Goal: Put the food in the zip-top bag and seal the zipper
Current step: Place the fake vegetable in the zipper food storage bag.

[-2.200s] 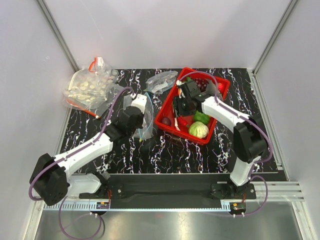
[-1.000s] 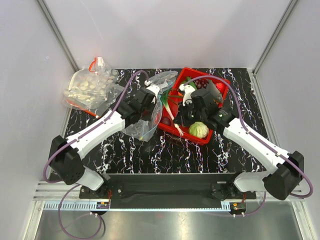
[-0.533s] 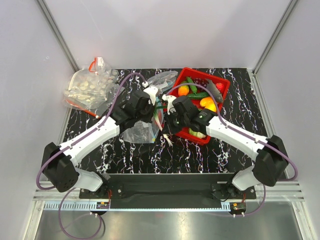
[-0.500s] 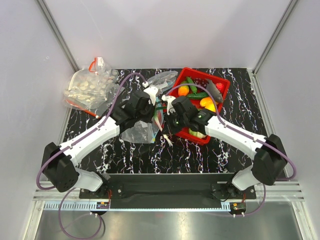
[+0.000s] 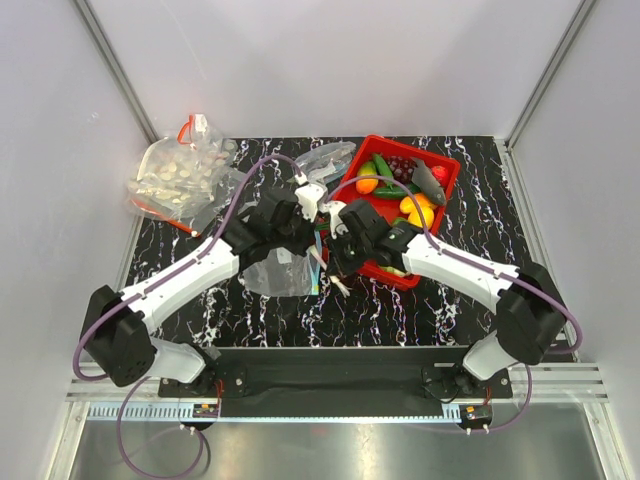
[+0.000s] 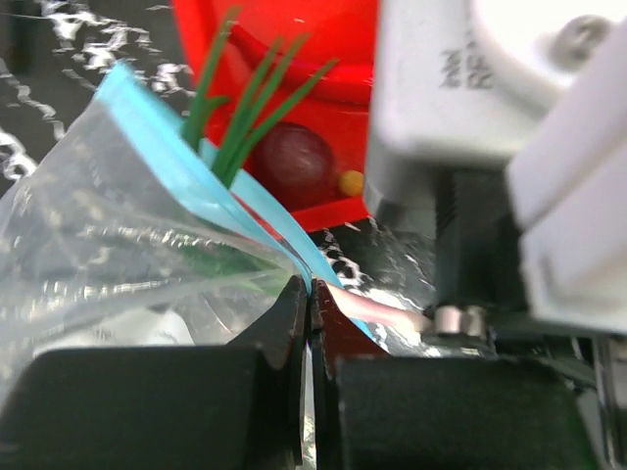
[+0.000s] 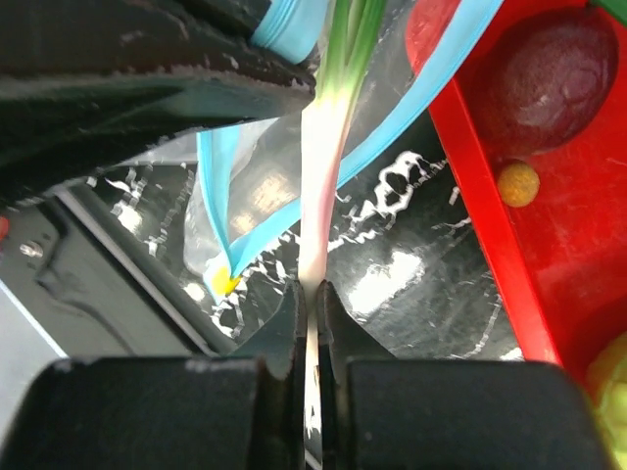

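Note:
My left gripper (image 5: pixel 316 232) is shut on the zipper (image 6: pixel 245 196), the teal-blue strip along the mouth of the clear zip-top bag (image 5: pixel 278 272), and holds that mouth lifted off the table. My right gripper (image 5: pixel 334 262) is shut on the food, a toy spring onion (image 7: pixel 323 166) with a white-pink stalk. The onion's green leaves (image 6: pixel 245 108) sit at the bag's mouth, between the two sides of the strip (image 7: pixel 431 88). The left gripper (image 6: pixel 310 294) pinches the strip right beside the stalk (image 6: pixel 377 311). The right gripper (image 7: pixel 312 292) grips the stalk low down.
A red basket (image 5: pixel 446 170) of toy produce stands just right of both grippers, its wall (image 7: pixel 490 225) close to the stalk, with a dark red fruit (image 7: pixel 558 78) inside. A clear bag of white round pieces (image 5: pixel 175 175) lies at the back left. More crumpled clear plastic (image 5: pixel 325 157) lies behind the grippers.
The right arm lifted the spring onion out of the red basket and carried it left to the bag. The left arm swung the bag's mouth rightward to meet it.

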Motion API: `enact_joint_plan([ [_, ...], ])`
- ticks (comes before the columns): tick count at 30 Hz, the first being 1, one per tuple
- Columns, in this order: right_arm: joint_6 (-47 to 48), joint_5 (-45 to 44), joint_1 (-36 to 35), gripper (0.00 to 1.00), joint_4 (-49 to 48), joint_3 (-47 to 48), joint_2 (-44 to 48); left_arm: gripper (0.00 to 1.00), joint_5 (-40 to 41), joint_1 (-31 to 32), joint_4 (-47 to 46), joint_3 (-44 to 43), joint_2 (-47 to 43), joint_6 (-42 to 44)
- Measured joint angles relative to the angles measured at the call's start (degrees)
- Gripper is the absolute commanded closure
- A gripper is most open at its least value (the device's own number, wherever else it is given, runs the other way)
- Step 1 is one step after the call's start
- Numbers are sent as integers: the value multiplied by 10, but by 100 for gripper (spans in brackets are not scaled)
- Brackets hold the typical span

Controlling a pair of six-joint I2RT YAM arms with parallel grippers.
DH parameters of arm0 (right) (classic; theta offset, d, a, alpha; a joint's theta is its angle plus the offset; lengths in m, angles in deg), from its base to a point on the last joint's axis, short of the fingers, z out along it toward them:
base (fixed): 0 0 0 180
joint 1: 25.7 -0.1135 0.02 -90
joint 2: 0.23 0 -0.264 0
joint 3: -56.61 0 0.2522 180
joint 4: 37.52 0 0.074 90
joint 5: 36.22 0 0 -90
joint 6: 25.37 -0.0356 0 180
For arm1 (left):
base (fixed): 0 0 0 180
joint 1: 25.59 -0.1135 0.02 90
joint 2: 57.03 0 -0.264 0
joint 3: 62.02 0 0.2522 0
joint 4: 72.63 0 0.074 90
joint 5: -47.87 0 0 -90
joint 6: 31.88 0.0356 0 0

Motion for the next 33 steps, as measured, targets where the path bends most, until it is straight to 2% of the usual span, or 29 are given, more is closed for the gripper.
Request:
enact_joint_plan([
  [13, 75, -35, -59, 99, -53, -116, 125, 100, -134, -7, -52, 50, -55, -4],
  [19, 95, -56, -96, 100, -56, -142, 177, 100, -174, -8, -37, 50, -61, -17],
  [28, 121, -92, -179, 100, -32, -141, 184, 100, -215, -8, 43, 44, -72, -24],
  [33, 137, -136, -219, 100, -18, -120, 158, 100, -241, -9, 53, 44, -104, -26],
])
